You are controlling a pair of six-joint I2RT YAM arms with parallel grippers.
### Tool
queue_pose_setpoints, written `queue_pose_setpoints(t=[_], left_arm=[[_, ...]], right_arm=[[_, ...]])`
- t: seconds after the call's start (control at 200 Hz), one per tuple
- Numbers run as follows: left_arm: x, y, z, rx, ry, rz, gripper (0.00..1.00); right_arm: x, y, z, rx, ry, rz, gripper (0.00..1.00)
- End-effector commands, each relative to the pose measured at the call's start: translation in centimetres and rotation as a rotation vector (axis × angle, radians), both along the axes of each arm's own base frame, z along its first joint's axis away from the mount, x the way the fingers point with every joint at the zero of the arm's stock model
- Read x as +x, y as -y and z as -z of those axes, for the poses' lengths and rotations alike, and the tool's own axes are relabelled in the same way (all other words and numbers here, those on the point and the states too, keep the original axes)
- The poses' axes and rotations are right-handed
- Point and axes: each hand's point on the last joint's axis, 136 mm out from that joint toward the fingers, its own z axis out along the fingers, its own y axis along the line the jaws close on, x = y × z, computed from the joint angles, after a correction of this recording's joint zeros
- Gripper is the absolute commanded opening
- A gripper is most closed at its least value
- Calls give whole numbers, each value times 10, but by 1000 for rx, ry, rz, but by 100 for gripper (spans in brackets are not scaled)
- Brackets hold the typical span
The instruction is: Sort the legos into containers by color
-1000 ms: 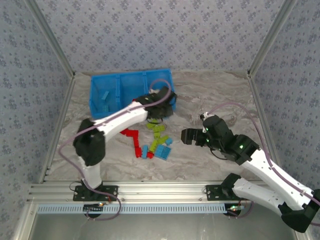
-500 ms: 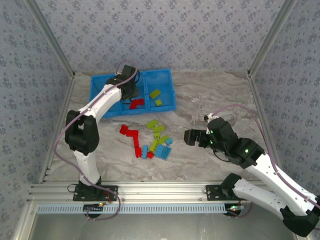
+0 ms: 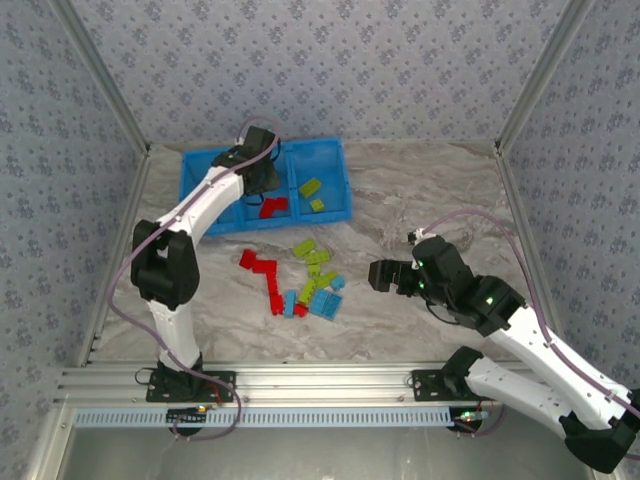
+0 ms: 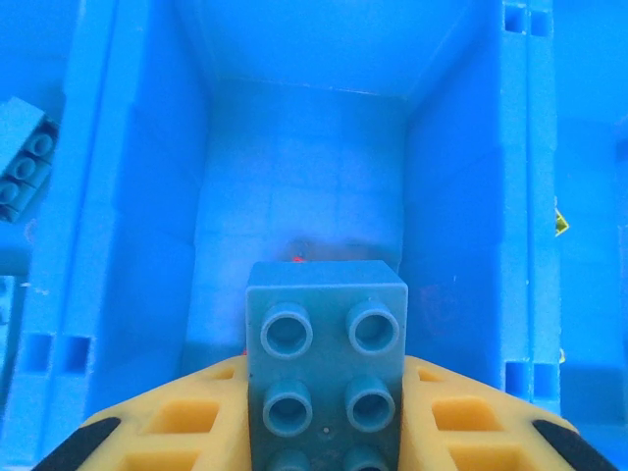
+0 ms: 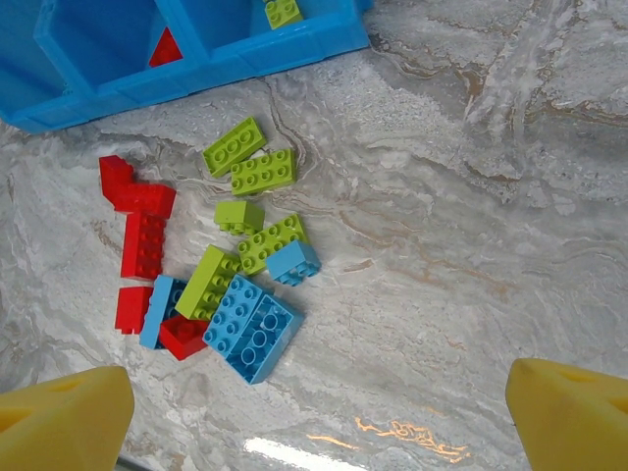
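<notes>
There's the left gripper clamping a light blue studded plastic brick at six o'clock between yellow fingers, over a bright blue plastic tray compartment, with another blue brick next door at nine o'clock.

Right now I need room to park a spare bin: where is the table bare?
Bare table lies right of the tray, beyond the right gripper. Crowded: the loose legos in front of the tray.

A second ago the left hand hung by the near right corner of the tray. It has swung left and far, carrying its blue brick over the middle compartment. The right hand has edged slightly nearer.
</notes>
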Motion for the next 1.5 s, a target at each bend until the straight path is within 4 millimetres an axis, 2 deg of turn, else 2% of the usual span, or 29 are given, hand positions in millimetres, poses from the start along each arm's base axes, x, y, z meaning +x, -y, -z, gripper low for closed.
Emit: queue_pose_setpoints(t=[0.0,0.065,0.155,0.285,0.455,0.575,0.64,0.765,0.864,0.954,1.029,1.114,1.224,1.359,1.494], left_arm=[[-3,-34,-72,68,187,-50,23],[-4,-66,-71,104,168,-113,24],[-2,-108,-48,77,89,-200,23],[1,-139,-18,8,42,-257,22],[17,-143,13,-5,3,-239,22],[30,-145,26,19,-17,-223,21],[35,-145,30,21,-24,-215,26],[34,-142,19,7,-15,-210,51],[23,-138,-4,-24,35,-205,54],[3,-130,-35,-58,88,-193,54],[-21,-114,-59,-80,124,-142,53],[-56,-84,-87,-64,164,-26,53],[-111,-29,-109,-3,210,226,53],[-189,15,-97,77,164,561,54],[-251,34,-69,123,97,859,62]], right_arm=[[0,8,5,-20,-7,32,100],[1,7,4,-15,-6,32,100],[2,4,3,-4,-1,27,100],[2,4,3,-4,-4,25,100],[1,6,3,-11,-10,27,100],[-1,8,4,-15,-15,29,100],[-1,10,4,-18,-15,35,100],[-2,12,6,-27,-18,42,100],[0,12,8,-31,-19,50,100],[3,9,13,-39,-29,44,100],[7,3,16,-45,-44,30,100],[13,-10,20,-44,-64,-5,100],[27,-34,31,-53,-117,-48,100],[46,-66,52,-70,-204,-93,100],[73,-98,78,-115,-240,-146,100]])
